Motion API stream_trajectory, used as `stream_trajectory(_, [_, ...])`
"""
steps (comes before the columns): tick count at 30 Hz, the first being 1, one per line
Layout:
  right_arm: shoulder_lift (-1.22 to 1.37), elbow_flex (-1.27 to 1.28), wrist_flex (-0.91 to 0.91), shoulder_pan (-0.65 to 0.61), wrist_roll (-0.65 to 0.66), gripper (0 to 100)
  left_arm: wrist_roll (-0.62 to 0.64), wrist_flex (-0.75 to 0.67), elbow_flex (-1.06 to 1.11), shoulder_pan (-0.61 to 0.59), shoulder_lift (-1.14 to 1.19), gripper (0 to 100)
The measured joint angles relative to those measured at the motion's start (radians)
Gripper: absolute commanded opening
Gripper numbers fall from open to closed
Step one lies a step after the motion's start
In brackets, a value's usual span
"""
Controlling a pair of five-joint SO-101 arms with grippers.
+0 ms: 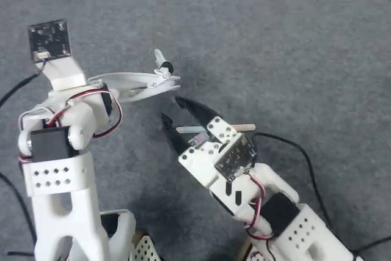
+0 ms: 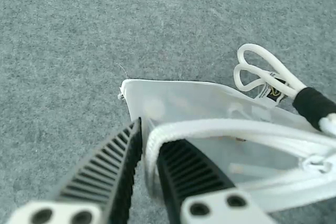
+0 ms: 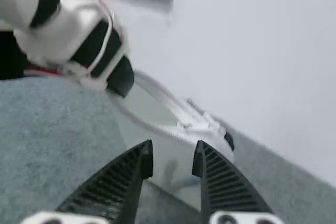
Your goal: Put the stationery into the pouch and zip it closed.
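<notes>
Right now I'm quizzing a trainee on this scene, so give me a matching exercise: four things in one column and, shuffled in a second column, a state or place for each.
Things
1. pouch
2. pencil-like stick
3. left gripper
4. right gripper

States or places
A. open, holding nothing
B. lying on the grey mat, partly under the right arm
C. shut on the pouch's rim
D. translucent, held by its rim

Pairs: 1-D, 2-B, 3-C, 4-A.
</notes>
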Motion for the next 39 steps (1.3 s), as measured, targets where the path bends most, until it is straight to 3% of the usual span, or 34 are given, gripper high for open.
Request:
stream_trajectory(6, [-0.055,-0.005,0.196,0.008,-0.018,12.4,0.000,0.000,0.000,0.000,0.000,1])
stream_trajectory(10, [-0.058,-0.005,0.264,0.052,-0.107,12.4,0.000,-0.015,0.021,-0.026,-0.003,1])
stream_trajectory(16, [-0.060,-0.005,0.367,0.063,-0.138,12.4,0.000,-0.023,0.026,-0.049,-0.003,1])
stream_trajectory(22, [-0.046,-0.005,0.379,0.063,-0.207,12.4,0.000,-0.023,0.026,-0.049,-0.002,1])
stream_trajectory(39, [0.450,-0.167,0.379,0.064,-0.339,12.4,0.000,-0.023,0.026,-0.089,0.000,1])
